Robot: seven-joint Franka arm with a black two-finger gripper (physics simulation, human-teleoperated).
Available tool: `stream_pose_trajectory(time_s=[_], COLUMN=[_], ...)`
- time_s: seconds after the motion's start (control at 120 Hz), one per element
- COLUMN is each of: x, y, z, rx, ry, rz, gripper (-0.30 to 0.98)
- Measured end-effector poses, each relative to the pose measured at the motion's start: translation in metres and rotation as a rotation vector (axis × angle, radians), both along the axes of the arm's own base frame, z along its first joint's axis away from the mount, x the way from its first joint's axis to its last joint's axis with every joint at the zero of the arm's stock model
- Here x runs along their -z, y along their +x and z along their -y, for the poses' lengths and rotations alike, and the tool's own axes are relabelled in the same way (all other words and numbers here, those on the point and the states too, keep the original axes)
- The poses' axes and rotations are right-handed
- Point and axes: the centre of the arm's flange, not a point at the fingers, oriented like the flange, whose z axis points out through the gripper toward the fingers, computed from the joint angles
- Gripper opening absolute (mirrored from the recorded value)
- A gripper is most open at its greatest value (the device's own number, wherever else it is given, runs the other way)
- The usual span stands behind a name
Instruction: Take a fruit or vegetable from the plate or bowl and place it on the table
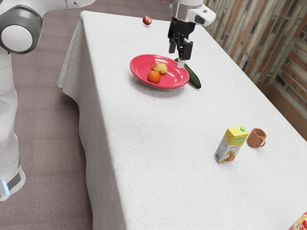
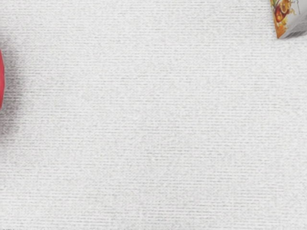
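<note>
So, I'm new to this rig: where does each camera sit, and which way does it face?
Exterior view: beside the arm, looking down across the tablecloth; the arm and gripper show.
Wrist view: mounted just above the gripper, facing down at the cloth.
Shared: the cloth, the red plate and the drink carton, both only in part in the wrist view.
</note>
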Motion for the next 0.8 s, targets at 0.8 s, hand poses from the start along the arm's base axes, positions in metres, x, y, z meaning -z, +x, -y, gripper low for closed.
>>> stream_pose_trajectory(time_s=[0.8], x=[-0.021], y=[-0.052], z=[-0.261], rx=[-0.538], ry=[0.021], rz=[-0.061], gripper=[0.69])
